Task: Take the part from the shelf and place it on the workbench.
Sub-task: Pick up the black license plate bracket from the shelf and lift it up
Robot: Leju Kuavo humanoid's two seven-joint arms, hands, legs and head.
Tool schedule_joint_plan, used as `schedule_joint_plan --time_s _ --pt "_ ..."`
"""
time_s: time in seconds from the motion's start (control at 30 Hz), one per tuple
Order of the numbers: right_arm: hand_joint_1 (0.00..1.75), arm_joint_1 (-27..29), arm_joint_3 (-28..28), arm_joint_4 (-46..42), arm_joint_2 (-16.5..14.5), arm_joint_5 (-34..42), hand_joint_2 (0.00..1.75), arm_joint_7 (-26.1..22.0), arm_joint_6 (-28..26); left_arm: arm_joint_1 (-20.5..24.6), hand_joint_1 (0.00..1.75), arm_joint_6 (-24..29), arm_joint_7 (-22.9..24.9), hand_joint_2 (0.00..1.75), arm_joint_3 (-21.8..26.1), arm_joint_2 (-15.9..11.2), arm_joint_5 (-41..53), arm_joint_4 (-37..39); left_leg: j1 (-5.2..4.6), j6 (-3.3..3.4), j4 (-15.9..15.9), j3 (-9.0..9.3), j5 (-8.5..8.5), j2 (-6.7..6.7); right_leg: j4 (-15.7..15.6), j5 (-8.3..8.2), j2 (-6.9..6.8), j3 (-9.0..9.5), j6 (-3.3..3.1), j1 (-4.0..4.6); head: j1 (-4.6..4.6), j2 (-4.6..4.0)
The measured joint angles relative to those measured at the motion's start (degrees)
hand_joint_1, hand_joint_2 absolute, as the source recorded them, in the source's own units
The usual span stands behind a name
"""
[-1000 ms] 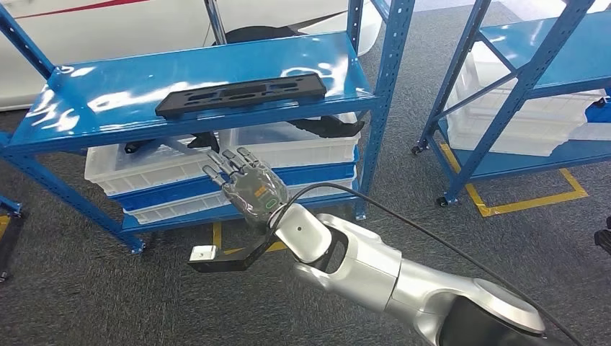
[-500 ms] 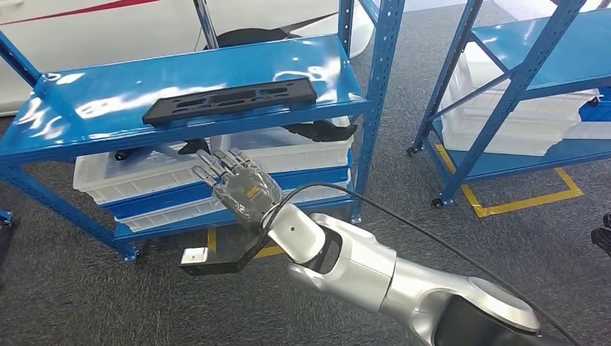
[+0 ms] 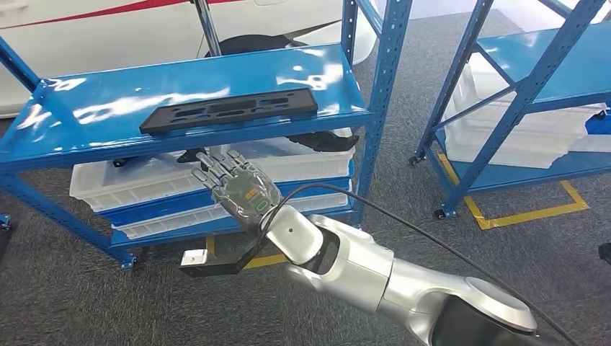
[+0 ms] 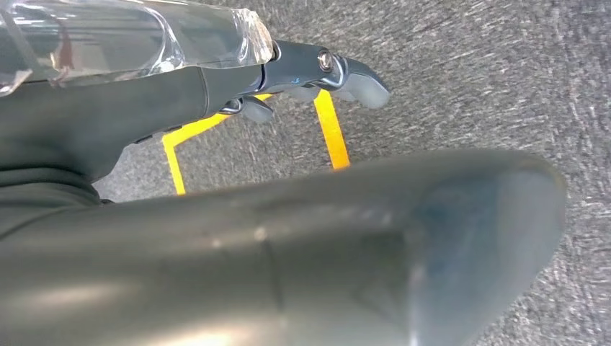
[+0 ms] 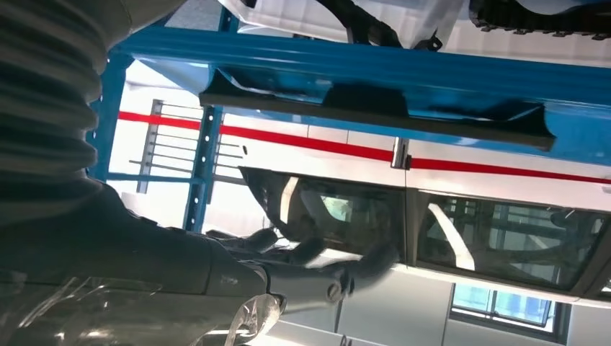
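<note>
Flat black rectangular plastic part with cut-out slots (image 3: 229, 111) lies on the top deck of the blue metal shelf rack (image 3: 86, 119), near the front edge, long side running along the edge. Nothing touches it.

Right hand (image 3: 238, 184) raised on the silver arm in front of the rack, below the front edge of the top deck and just under the part's level; palm side away from the head camera, fingers (image 3: 214, 164) extended and spread, holding nothing. In the right wrist view the same part (image 5: 375, 108) shows as a dark slab on the blue deck edge, the hand's dark fingers (image 5: 310, 252) apart from it.

Left hand (image 4: 288, 72) hangs low over grey carpet with yellow floor tape (image 4: 330, 126) (wrist view mostly taken up by the hand's own grey thumb); fingers partly seen, nothing visible in them, but whether they are spread or curled I cannot tell.

Lower shelf levels hold white plastic crates (image 3: 137, 184) with dark parts inside. A second blue rack (image 3: 533, 72) stands to the right, also with white crates. White vehicle body with a red stripe (image 3: 108, 18) behind the first rack.
</note>
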State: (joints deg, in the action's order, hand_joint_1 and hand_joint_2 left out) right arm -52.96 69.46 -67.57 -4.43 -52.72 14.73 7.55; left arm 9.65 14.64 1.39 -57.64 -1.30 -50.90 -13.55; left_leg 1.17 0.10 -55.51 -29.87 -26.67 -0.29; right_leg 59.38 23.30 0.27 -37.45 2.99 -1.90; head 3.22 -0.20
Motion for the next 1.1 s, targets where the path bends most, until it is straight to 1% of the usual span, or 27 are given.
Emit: schedule_joint_plan --time_s 0.07,0.1,0.13,0.17,0.2,0.27,0.3,0.33,0.37,0.43,0.47,0.5,0.53,0.57,0.63,0.67,0.7,0.77,0.8,0.83,0.87,0.9,0.93,0.97,1.0,1.03,1.1 --pt "0.00 0.02 0.01 0.11 -0.08 0.15 1.75 -0.01 -0.02 -0.01 0.00 0.00 0.02 0.00 -0.01 -0.03 0.09 0.02 0.10 -0.25 0.08 0.15 -0.38 0.00 -0.14 0.48 0.33 0.04 -1.01 0.17 0.03 0.00" --pt "0.00 0.02 0.01 0.17 -0.10 0.27 1.75 -0.02 -0.02 -0.03 0.00 -0.02 0.03 0.00 -0.01 -0.02 0.13 0.02 0.25 -0.33 -0.06 0.16 -0.56 0.02 -0.16 0.61 0.38 0.10 -1.38 0.22 0.04 0.00" --pt "0.00 -0.02 0.01 0.19 -0.14 0.38 1.75 -0.04 -0.01 -0.04 0.00 -0.03 0.02 0.00 -0.02 -0.01 0.18 0.02 0.36 -0.44 -1.05 -0.24 -1.10 0.05 -0.19 0.73 0.40 0.22 -1.72 0.25 0.05 0.00" --pt "0.00 -0.06 0.01 0.22 -0.19 0.47 1.75 -0.07 -0.01 0.00 0.00 -0.04 0.02 0.00 -0.02 0.00 0.25 0.02 0.43 -0.58 -3.26 -1.30 -2.10 0.07 -0.21 0.87 0.43 0.38 -2.00 0.28 0.07 0.00" --pt "0.00 -0.09 0.01 0.25 -0.25 0.50 1.75 -0.10 0.00 0.04 0.00 -0.05 0.02 0.00 -0.02 0.01 0.30 0.02 0.42 -0.71 -6.54 -2.99 -3.42 0.09 -0.24 1.04 0.42 0.55 -2.19 0.38 0.09 0.00" --pt "0.00 -0.03 0.04 0.40 -0.32 0.54 1.75 -0.22 0.03 -0.01 0.00 -0.05 0.06 0.00 -0.02 0.01 0.39 0.02 0.25 -0.73 -14.71 -7.82 -5.96 0.10 -0.23 1.48 0.44 0.94 -2.51 0.71 0.14 0.00" --pt "0.00 0.06 0.07 0.52 -0.33 0.55 1.75 -0.31 0.04 -0.10 0.00 -0.06 0.11 0.00 -0.02 0.01 0.41 0.02 0.11 -0.57 -17.15 -9.71 -6.15 0.10 -0.23 1.75 0.49 1.23 -2.65 0.90 0.15 0.00" --pt "0.00 0.13 0.09 0.62 -0.34 0.57 1.75 -0.37 0.05 -0.19 0.00 -0.05 0.15 0.00 -0.02 0.01 0.43 0.02 -0.07 -0.26 -17.71 -10.74 -5.32 0.09 -0.23 2.03 0.56 1.60 -2.79 1.10 0.15 0.00" --pt "0.00 0.15 0.11 0.70 -0.38 0.59 1.75 -0.42 0.05 -0.25 0.00 -0.05 0.19 0.00 -0.02 0.01 0.44 0.02 -0.34 0.22 -15.81 -10.59 -3.36 0.08 -0.24 2.32 0.64 2.07 -2.89 1.29 0.15 0.00" --pt "0.00 0.04 0.11 0.77 -0.51 0.59 1.75 -0.43 0.05 -0.26 0.00 -0.03 0.18 0.00 -0.02 -0.06 0.45 0.03 -1.11 1.68 -8.06 -7.99 1.65 0.02 -0.37 2.91 0.76 3.09 -2.99 1.53 0.13 0.00" --pt "0.00 -0.03 0.12 0.79 -0.58 0.59 1.75 -0.44 0.05 -0.23 0.00 -0.03 0.18 0.00 -0.02 -0.10 0.46 0.05 -1.54 2.39 -4.60 -6.70 3.33 0.00 -0.54 3.13 0.83 3.47 -2.93 1.55 0.13 0.00" --pt "0.00 -0.07 0.13 0.83 -0.62 0.61 1.75 -0.46 0.05 -0.19 0.00 -0.02 0.18 0.00 -0.02 -0.14 0.47 0.07 -1.90 2.94 -2.37 -5.77 4.15 0.00 -0.72 3.27 0.87 3.70 -2.81 1.49 0.13 0.00" --pt "0.00 -0.07 0.14 0.87 -0.65 0.62 1.75 -0.49 0.06 -0.16 0.00 -0.01 0.18 0.00 -0.02 -0.19 0.48 0.09 -2.18 3.27 -1.41 -5.29 4.14 0.00 -0.98 3.32 0.91 3.83 -2.61 1.39 0.13 0.00" --pt "0.00 -0.09 0.15 0.90 -0.67 0.65 1.75 -0.54 0.07 -0.13 0.00 0.01 0.18 0.00 -0.02 -0.18 0.49 0.09 -2.31 3.36 -0.82 -4.97 4.15 0.01 -1.29 3.32 0.94 4.00 -2.35 1.34 0.15 0.00" --pt "0.00 -0.12 0.15 0.95 -0.75 0.69 1.75 -0.60 0.08 -0.16 0.00 0.02 0.18 0.00 -0.02 -0.20 0.50 0.10 -1.93 3.26 0.66 -3.76 4.44 0.06 -1.15 3.70 0.81 4.28 -1.88 1.46 0.15 0.01" --pt "0.00 -0.20 0.16 0.97 -0.79 0.73 1.75 -0.63 0.10 -0.15 0.00 0.02 0.17 0.00 -0.01 -0.20 0.52 0.10 -1.69 3.23 1.42 -3.04 4.59 0.09 0.20 4.41 0.73 3.83 -1.71 1.56 0.13 0.01" --pt "0.00 -0.24 0.17 1.01 -0.81 0.78 1.75 -0.64 0.13 -0.12 0.00 0.02 0.16 0.00 -0.01 -0.19 0.52 0.09 -1.48 3.22 1.94 -2.39 4.62 0.12 2.86 5.60 0.64 2.63 -1.59 1.59 0.09 0.01" --pt "0.00 -0.15 0.25 1.13 -0.79 0.92 1.75 -0.68 0.20 -0.04 0.00 0.00 0.16 0.00 0.00 -0.19 0.54 0.09 -1.50 3.41 2.10 -1.69 4.23 0.13 10.31 8.22 0.58 -1.50 -1.33 1.52 0.04 0.00" --pt "0.00 0.01 0.30 1.22 -0.77 0.98 1.75 -0.67 0.22 -0.07 0.00 -0.02 0.16 0.00 -0.01 -0.18 0.54 0.09 -1.49 3.42 2.08 -1.44 3.98 0.10 13.12 8.70 0.56 -3.44 -1.19 1.47 0.03 0.00" --pt "0.00 0.13 0.35 1.32 -0.75 1.03 1.75 -0.68 0.23 -0.13 0.00 -0.04 0.16 0.00 -0.01 -0.16 0.55 0.09 -1.46 3.34 2.07 -1.17 3.71 0.07 13.96 8.07 0.53 -4.53 -1.06 1.42 0.03 0.00" --pt "0.00 0.18 0.40 1.42 -0.75 1.05 1.75 -0.69 0.25 -0.20 0.00 -0.06 0.16 0.00 -0.02 -0.14 0.55 0.09 -1.41 3.18 2.02 -0.86 3.41 0.03 12.54 6.38 0.46 -4.49 -0.98 1.38 0.02 0.00" --pt "0.00 0.18 0.46 1.48 -0.76 1.09 1.75 -0.73 0.25 -0.24 0.00 -0.06 0.16 0.00 -0.02 -0.11 0.56 0.08 -1.36 2.98 1.91 -0.50 3.04 0.00 9.09 3.91 0.34 -3.32 -0.91 1.33 0.02 0.00" --pt "0.00 0.16 0.53 1.55 -0.78 1.12 1.75 -0.77 0.25 -0.24 0.00 -0.06 0.16 0.00 -0.02 -0.09 0.57 0.09 -1.34 2.70 1.70 -0.20 2.56 -0.02 4.85 1.71 0.15 -1.55 -0.89 1.29 0.01 0.00" --pt "0.00 0.14 0.58 1.62 -0.86 1.15 1.75 -0.81 0.27 -0.16 0.00 -0.06 0.16 0.00 -0.02 -0.08 0.57 0.09 -1.44 2.40 1.36 -0.06 2.03 -0.05 1.25 0.22 0.03 0.02 -1.00 1.28 0.01 0.00" --pt "0.00 0.13 0.62 1.69 -0.94 1.17 1.75 -0.87 0.28 -0.10 0.00 -0.06 0.16 0.00 -0.02 -0.08 0.57 0.09 -1.52 2.14 1.11 -0.01 1.61 -0.04 -1.11 -0.47 -0.05 1.09 -1.19 1.30 0.01 0.00" --pt "0.00 0.13 0.66 1.77 -1.02 1.19 1.75 -0.91 0.30 -0.04 0.00 -0.06 0.17 0.00 -0.02 -0.08 0.57 0.09 -1.62 1.92 0.95 -0.05 1.29 -0.03 -2.10 -0.40 -0.04 1.53 -1.47 1.37 0.01 0.00" --pt "0.00 0.09 0.72 1.88 -1.22 1.24 1.75 -1.04 0.31 -0.01 0.00 -0.06 0.18 0.00 -0.02 -0.08 0.56 0.09 -1.56 1.64 0.91 -0.05 0.93 0.02 -2.28 -0.18 0.10 1.58 -2.12 1.43 0.03 0.00"
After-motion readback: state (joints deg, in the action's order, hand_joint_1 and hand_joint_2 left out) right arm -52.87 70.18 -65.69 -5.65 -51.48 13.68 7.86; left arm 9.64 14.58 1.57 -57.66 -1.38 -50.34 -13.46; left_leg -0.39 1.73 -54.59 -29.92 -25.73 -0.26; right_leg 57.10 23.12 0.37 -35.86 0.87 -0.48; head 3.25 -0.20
